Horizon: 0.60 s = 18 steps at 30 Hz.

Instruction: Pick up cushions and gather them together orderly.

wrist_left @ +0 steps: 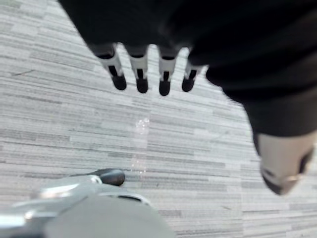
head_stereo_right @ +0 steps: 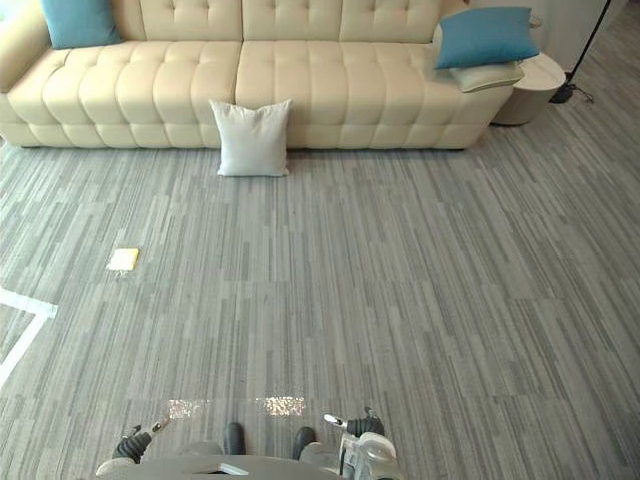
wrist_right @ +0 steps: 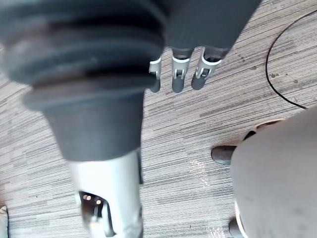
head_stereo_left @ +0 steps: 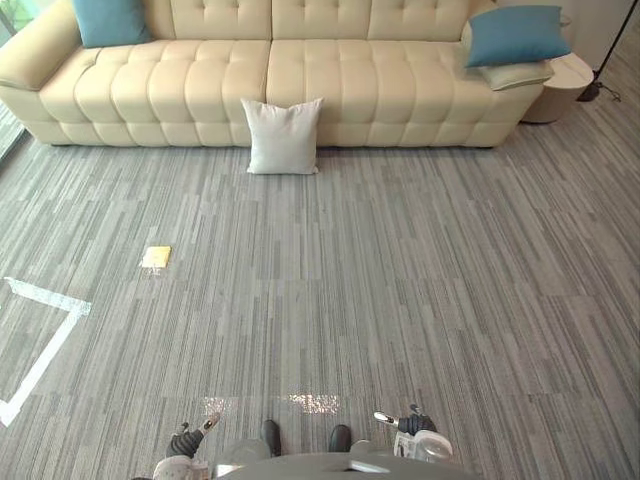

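A white cushion [head_stereo_left: 284, 136] stands upright on the carpet, leaning against the front of the cream sofa [head_stereo_left: 200, 90]. One blue cushion [head_stereo_left: 110, 20] rests at the sofa's left end. Another blue cushion [head_stereo_left: 515, 35] lies on a cream cushion [head_stereo_left: 515, 74] at the right end. My left hand [head_stereo_left: 190, 438] and right hand [head_stereo_left: 405, 424] hang low by my sides, far from every cushion. In the left wrist view the fingers [wrist_left: 140, 69] are straight above bare carpet. The right wrist view shows its fingers [wrist_right: 179, 74] straight too, holding nothing.
A small yellow pad [head_stereo_left: 156, 257] lies on the carpet to the left. White tape lines [head_stereo_left: 45, 350] mark the floor at the far left. A round white side table [head_stereo_left: 560, 85] and a lamp base [head_stereo_left: 598, 90] stand beside the sofa's right end.
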### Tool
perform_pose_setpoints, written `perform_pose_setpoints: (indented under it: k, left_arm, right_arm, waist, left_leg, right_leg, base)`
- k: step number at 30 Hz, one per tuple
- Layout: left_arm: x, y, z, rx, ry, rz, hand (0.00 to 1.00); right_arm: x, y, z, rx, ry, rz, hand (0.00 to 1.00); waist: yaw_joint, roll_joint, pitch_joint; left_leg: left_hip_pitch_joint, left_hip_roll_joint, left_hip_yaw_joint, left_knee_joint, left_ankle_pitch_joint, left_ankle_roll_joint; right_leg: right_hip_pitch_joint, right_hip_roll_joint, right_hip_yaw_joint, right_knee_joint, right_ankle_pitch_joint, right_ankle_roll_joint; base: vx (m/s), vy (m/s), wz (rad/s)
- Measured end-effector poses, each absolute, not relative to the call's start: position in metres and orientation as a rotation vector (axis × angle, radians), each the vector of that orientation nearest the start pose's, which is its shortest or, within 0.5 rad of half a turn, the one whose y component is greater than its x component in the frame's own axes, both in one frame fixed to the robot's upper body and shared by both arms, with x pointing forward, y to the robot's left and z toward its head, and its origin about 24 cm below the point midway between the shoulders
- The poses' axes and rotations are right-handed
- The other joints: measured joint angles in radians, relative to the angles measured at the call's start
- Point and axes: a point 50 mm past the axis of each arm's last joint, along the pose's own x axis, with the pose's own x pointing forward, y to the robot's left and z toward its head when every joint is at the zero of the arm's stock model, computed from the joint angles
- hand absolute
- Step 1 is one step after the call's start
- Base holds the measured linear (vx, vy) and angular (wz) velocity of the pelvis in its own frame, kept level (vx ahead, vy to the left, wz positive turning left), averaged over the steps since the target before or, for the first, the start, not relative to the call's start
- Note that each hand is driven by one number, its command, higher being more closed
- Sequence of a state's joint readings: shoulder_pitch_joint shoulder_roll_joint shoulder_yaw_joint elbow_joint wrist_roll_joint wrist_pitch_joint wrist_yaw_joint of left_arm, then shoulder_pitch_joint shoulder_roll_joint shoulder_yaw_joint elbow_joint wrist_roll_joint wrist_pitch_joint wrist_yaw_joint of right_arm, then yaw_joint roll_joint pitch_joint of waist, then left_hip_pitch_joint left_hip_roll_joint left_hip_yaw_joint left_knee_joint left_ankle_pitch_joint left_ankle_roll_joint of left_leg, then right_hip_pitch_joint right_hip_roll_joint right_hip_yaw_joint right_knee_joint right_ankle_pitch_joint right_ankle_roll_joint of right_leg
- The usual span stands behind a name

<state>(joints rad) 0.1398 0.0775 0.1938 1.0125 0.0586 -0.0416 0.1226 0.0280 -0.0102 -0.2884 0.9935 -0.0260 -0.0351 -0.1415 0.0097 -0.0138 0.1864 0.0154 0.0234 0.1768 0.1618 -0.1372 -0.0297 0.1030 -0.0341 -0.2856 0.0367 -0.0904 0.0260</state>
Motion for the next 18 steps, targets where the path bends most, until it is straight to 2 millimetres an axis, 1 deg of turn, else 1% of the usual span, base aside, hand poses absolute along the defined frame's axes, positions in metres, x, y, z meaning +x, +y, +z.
perform_pose_setpoints:
  k: [1, 2, 3, 4, 5, 6, 7, 8, 9, 10, 12, 13, 14, 15, 16, 17, 18]
  left_arm:
    - [0.079, 0.215, -0.159, 0.093, 1.095, 0.331, 0.0]
    - [0.08, 0.216, -0.158, 0.094, 1.091, 0.332, 0.0]
    - [0.084, 0.216, -0.156, 0.095, 1.072, 0.335, 0.0]
    - [0.086, 0.216, -0.156, 0.086, 1.064, 0.342, 0.0]
    - [0.089, 0.217, -0.154, 0.067, 1.048, 0.364, 0.0]
    - [0.089, 0.214, -0.155, 0.048, 1.046, 0.37, 0.0]
    - [0.089, 0.214, -0.155, 0.044, 1.046, 0.372, 0.0]
    - [0.088, 0.213, -0.155, 0.042, 1.047, 0.373, 0.0]
    - [0.088, 0.213, -0.155, 0.036, 1.046, 0.377, 0.0]
    - [0.088, 0.213, -0.155, 0.033, 1.045, 0.38, 0.0]
    - [0.087, 0.211, -0.155, 0.002, 1.046, 0.398, 0.0]
    - [0.086, 0.212, -0.155, -0.006, 1.046, 0.411, 0.0]
    - [0.083, 0.214, -0.156, -0.006, 1.05, 0.421, 0.0]
    - [0.092, 0.218, -0.153, -0.002, 1.023, 0.429, 0.0]
    - [0.096, 0.221, -0.151, -0.006, 1.01, 0.442, 0.0]
    - [0.096, 0.223, -0.151, -0.012, 1.009, 0.45, 0.0]
    - [0.095, 0.224, -0.151, -0.023, 1.01, 0.461, 0.0]
  right_arm:
    - [0.123, -0.198, -0.15, 0.038, 0.985, -0.395, 0.0]
    - [0.123, -0.198, -0.15, 0.039, 0.983, -0.395, 0.0]
    - [0.123, -0.199, -0.149, 0.039, 0.972, -0.399, 0.0]
    - [0.122, -0.2, -0.148, 0.038, 0.964, -0.403, 0.0]
    - [0.125, -0.2, -0.146, 0.036, 0.949, -0.401, 0.0]
    - [0.126, -0.203, -0.145, 0.029, 0.943, -0.406, 0.0]
    - [0.125, -0.204, -0.145, 0.026, 0.947, -0.408, 0.0]
    - [0.125, -0.205, -0.145, 0.026, 0.95, -0.41, 0.0]
    - [0.124, -0.204, -0.145, 0.025, 0.956, -0.411, 0.0]
    - [0.123, -0.204, -0.146, 0.025, 0.959, -0.411, 0.0]
    - [0.124, -0.203, -0.146, 0.019, 0.961, -0.411, 0.0]
    - [0.123, -0.202, -0.146, 0.019, 0.963, -0.41, 0.0]
    - [0.124, -0.202, -0.146, 0.017, 0.962, -0.409, 0.0]
    - [0.131, -0.194, -0.146, 0.022, 0.958, -0.377, 0.0]
    - [0.136, -0.187, -0.145, 0.038, 0.944, -0.365, 0.0]
    - [0.136, -0.184, -0.145, 0.043, 0.948, -0.36, 0.0]
    - [0.133, -0.18, -0.148, 0.048, 0.966, -0.352, 0.0]
  waist:
    - [0.003, -0.003, 0.004]
    - [0.005, -0.006, 0.007]
    - [0.012, -0.009, 0.015]
    - [0.016, -0.008, 0.02]
    - [0.025, -0.006, 0.029]
    - [0.025, 0.009, 0.037]
    - [0.027, 0.012, 0.039]
    - [0.033, 0.01, 0.04]
    - [0.043, 0.007, 0.042]
    - [0.047, 0.007, 0.042]
    - [0.054, 0.008, 0.042]
    - [0.068, 0.001, 0.041]
    - [0.077, -0.004, 0.033]
    - [0.078, -0.032, 0.041]
    - [0.078, -0.041, 0.043]
    - [0.078, -0.048, 0.044]
    - [0.071, -0.058, 0.04]
  left_leg:
    - [-0.02, 0.013, 0.021, 0.081, -0.019, -0.013]
    - [-0.035, 0.017, 0.027, 0.118, -0.023, -0.019]
    - [-0.086, 0.031, 0.047, 0.244, -0.03, -0.032]
    - [-0.135, 0.044, 0.055, 0.341, -0.033, -0.035]
    - [-0.203, 0.078, 0.077, 0.475, -0.081, -0.029]
    - [-0.248, 0.102, 0.081, 0.507, -0.121, -0.026]
    - [-0.266, 0.109, 0.081, 0.499, -0.126, -0.022]
    - [-0.302, 0.11, 0.081, 0.464, -0.125, -0.021]
    - [-0.333, 0.104, 0.081, 0.394, -0.103, -0.029]
    - [-0.347, 0.102, 0.081, 0.346, -0.081, -0.032]
    - [-0.386, 0.099, 0.073, 0.151, 0.02, -0.039]
    - [-0.389, 0.102, 0.085, 0.103, 0.15, -0.039]
    - [-0.382, 0.093, 0.1, 0.111, 0.198, -0.014]
    - [-0.42, 0.088, 0.121, 0.192, 0.127, 0.012]
    - [-0.452, 0.093, 0.121, 0.28, 0.072, 0.042]
    - [-0.452, 0.093, 0.129, 0.32, 0.049, 0.056]
    - [-0.451, 0.089, 0.129, 0.388, 0.012, 0.076]
  right_leg:
    - [-0.001, -0.005, 0.0, 0.03, -0.024, -0.002]
    - [-0.001, -0.009, 0.0, 0.041, -0.033, -0.004]
    - [0.0, -0.019, 0.001, 0.067, -0.057, -0.008]
    - [0.004, -0.026, 0.0, 0.076, -0.069, -0.013]
    - [0.009, -0.03, 0.0, 0.095, -0.099, -0.024]
    - [0.034, -0.034, 0.0, 0.102, -0.122, -0.021]
    - [0.044, -0.038, 0.0, 0.103, -0.132, -0.015]
    - [0.059, -0.057, 0.001, 0.106, -0.148, -0.004]
    - [0.07, -0.081, 0.007, 0.106, -0.164, 0.014]
    - [0.073, -0.091, 0.015, 0.106, -0.172, 0.026]
    - [0.097, -0.121, 0.04, 0.091, -0.199, 0.068]
    - [0.113, -0.141, 0.067, 0.074, -0.215, 0.089]
    - [0.114, -0.155, 0.082, 0.062, -0.221, 0.084]
    - [0.115, -0.164, 0.122, 0.045, -0.196, 0.039]
    - [0.108, -0.165, 0.143, 0.039, -0.14, 0.03]
    - [0.12, -0.173, 0.159, 0.036, -0.117, 0.038]
    - [0.145, -0.195, 0.169, 0.038, -0.078, 0.039]
  base:
    - [0.1, -0.028, 0.04]
    - [0.09, -0.028, 0.04]
    - [0.09, -0.02, 0.04]
    - [0.14, 0.005, 0.02]
    - [0.17, 0.054, 0.07]
    - [0.2, 0.114, 0.06]
    - [0.2, 0.121, 0.08]
    - [0.28, 0.213, -0.06]
    - [0.27, 0.212, -0.14]
    - [0.37, 0.304, -0.27]
    - [0.36, 0.312, -0.41]
    - [0.37, 0.326, -0.56]
    - [0.59, 0.386, -0.65]
    - [0.51, 0.267, -0.43]
    - [0.61, 0.32, -0.31]
    - [0.51, 0.304, -0.07]
    - [0.58, 0.355, -0.15]
